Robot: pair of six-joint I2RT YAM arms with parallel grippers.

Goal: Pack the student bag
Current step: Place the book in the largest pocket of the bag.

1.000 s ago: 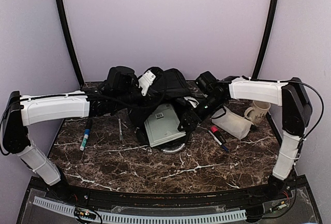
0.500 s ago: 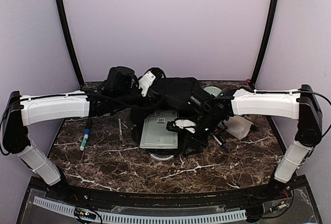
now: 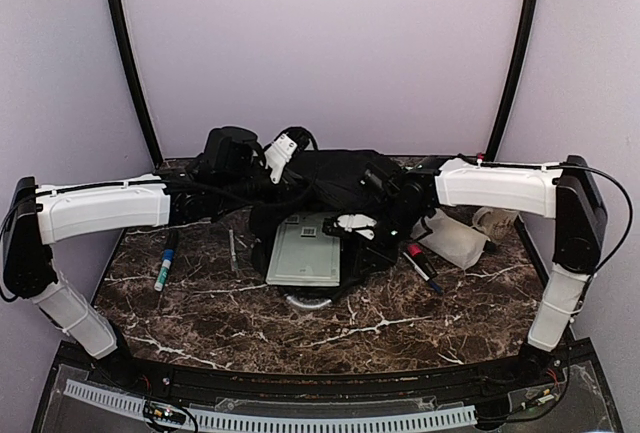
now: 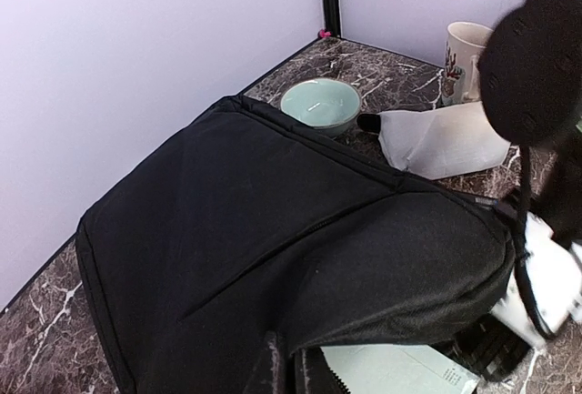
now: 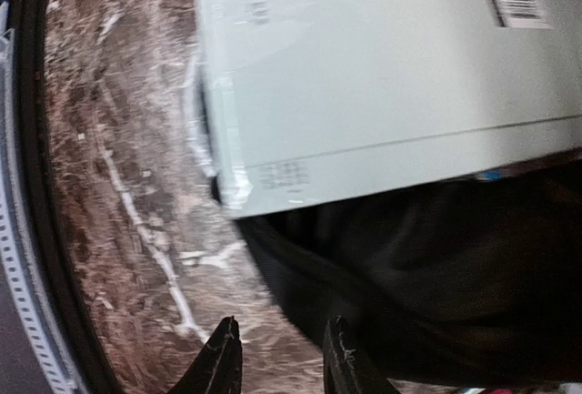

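On your marble table [image 3: 300, 328] lies a pale flat book [image 3: 305, 251], with a teal marker [image 3: 166, 265] well to its left and a red-and-black marker [image 3: 420, 265] to its right. Farther back you see a green bowl [image 4: 318, 105], a white pouch [image 4: 446, 142] near it, and a mug [image 4: 464, 62].

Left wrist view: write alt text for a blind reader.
A black student bag fills the frame, its near edge pinched in the left hand, a pale book showing beneath. Behind it sit a green bowl, white pouch and mug.

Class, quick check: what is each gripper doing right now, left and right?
Left gripper: closed, pinching the edge of the bag.
Right gripper: open, holding nothing.
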